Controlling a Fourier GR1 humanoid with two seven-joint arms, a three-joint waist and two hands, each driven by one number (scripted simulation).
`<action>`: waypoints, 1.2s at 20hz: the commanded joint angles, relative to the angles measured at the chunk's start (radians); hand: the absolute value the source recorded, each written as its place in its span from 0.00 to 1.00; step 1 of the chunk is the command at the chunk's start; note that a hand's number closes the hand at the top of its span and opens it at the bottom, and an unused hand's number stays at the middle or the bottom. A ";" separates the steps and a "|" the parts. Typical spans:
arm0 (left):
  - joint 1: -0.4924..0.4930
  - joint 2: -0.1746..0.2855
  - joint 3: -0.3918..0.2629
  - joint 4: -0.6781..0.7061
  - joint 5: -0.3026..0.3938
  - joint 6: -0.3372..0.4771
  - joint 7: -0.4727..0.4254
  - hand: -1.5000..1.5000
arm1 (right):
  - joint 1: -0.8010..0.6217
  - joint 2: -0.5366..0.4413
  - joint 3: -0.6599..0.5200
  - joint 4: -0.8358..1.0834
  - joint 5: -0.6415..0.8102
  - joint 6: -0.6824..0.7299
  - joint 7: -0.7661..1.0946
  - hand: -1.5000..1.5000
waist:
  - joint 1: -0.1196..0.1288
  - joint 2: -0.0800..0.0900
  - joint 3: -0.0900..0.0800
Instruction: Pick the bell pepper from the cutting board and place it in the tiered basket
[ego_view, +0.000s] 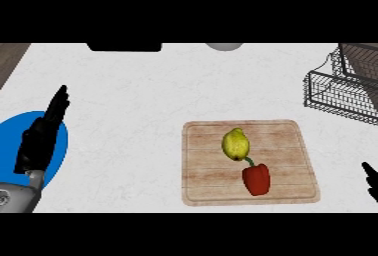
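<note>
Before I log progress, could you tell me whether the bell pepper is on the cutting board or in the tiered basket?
On the cutting board: the red bell pepper lies there beside the lemon.

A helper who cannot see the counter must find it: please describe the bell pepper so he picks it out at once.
Find the wooden cutting board on the white counter. Two things lie on it; the bell pepper is the one nearer the robot. It is red with a green stem, whereas the lemon beside it is yellow.
</note>
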 joint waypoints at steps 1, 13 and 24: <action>-0.038 -0.031 -0.030 0.009 -0.026 0.001 0.011 0.50 | -0.126 -0.066 0.039 -0.103 0.051 0.146 0.316 0.00 | 0.027 0.007 0.000; -0.037 -0.067 -0.023 0.015 -0.060 0.019 0.035 0.50 | -0.411 0.075 0.116 0.028 0.034 0.290 0.670 0.00 | 0.015 -0.003 0.004; -0.035 -0.072 0.009 0.057 -0.062 -0.020 -0.003 0.50 | -0.503 0.208 0.181 0.231 0.126 0.366 0.672 0.00 | 0.005 -0.004 0.005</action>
